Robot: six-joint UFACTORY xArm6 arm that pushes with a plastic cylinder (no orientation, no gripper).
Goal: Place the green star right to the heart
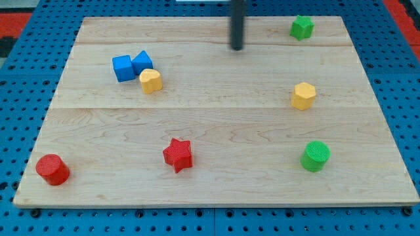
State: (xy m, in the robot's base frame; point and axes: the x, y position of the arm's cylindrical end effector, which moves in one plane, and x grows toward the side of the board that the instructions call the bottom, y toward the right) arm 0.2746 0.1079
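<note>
The green star sits near the board's top right corner. The yellow heart lies at the upper left, touching the two blue blocks. My tip is at the top middle of the board, about a hundred pixels to the left of the green star and well to the right of the heart. It touches no block.
A blue cube and a second blue block sit by the heart. A yellow hexagon is at the right, a green cylinder at the lower right, a red star at the bottom middle, a red cylinder at the bottom left. The wooden board ends on a blue pegboard.
</note>
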